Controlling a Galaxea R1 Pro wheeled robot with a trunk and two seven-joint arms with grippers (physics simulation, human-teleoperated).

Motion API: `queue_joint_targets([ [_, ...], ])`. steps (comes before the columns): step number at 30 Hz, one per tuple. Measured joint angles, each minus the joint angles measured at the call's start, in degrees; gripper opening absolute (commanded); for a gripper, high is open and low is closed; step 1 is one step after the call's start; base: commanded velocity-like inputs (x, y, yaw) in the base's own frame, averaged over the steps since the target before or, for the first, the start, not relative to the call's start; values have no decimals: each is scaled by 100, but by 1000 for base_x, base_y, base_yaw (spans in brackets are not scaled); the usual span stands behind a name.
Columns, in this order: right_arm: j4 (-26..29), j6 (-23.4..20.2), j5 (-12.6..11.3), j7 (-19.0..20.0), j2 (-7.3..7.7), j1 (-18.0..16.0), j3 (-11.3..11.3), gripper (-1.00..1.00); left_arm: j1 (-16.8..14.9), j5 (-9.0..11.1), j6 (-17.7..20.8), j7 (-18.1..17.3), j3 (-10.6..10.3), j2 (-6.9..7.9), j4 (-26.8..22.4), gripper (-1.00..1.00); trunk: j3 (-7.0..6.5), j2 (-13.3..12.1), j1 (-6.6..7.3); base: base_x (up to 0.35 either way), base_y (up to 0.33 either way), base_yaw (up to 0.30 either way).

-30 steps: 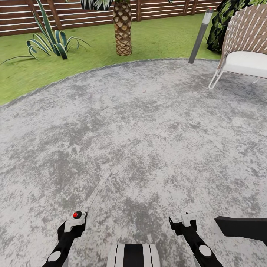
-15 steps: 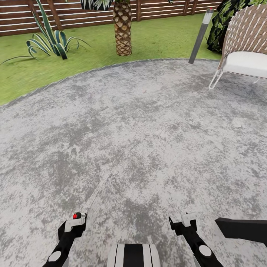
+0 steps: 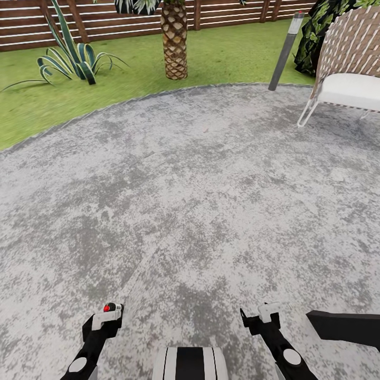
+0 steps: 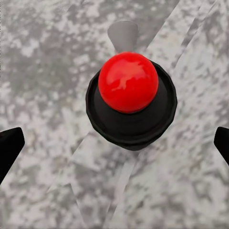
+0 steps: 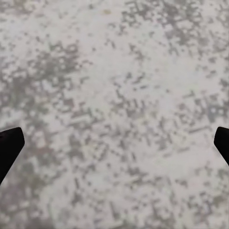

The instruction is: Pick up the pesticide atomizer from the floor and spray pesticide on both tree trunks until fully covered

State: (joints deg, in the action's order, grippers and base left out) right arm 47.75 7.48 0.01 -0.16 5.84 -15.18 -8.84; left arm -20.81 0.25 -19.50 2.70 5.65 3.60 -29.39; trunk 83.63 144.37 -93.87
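On the grey mottled paving (image 3: 200, 174) low at the head view's left, the pesticide atomizer (image 3: 109, 307) stands upright, red top up, right at the tip of the left gripper (image 3: 105, 316). Left wrist view looks straight down on it: red ball top (image 4: 128, 82) on a dark round body (image 4: 131, 119), sitting between the two black fingertips (image 4: 8, 148), which are spread wide at the frame's edges with clear gaps to the bottle on both sides, so released, not touching. Small grey spout sticking out past the red top. Right gripper (image 3: 266, 315) hangs low over bare paving on the right side, its fingers (image 5: 9, 143) also spread wide apart, gripping nothing, blotchy stone under them. Robot trunk (image 3: 190, 363) shows at the bottom centre. Farther off: green lawn (image 3: 227, 53), palm with woven brown trunk (image 3: 174, 42), spiky agave plant (image 3: 74, 58), grey bollard post (image 3: 285, 50), white wicker chair (image 3: 348, 68), slatted brown fence (image 3: 116, 21) at the back
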Motion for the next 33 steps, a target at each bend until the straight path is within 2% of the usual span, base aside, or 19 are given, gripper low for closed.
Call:
queue_joint_targets([
  [33,-8,0,0,0,0,0,0,100,0,-1,0,-4,7,-17,-2,100,0,0,0,11,0,0],
])
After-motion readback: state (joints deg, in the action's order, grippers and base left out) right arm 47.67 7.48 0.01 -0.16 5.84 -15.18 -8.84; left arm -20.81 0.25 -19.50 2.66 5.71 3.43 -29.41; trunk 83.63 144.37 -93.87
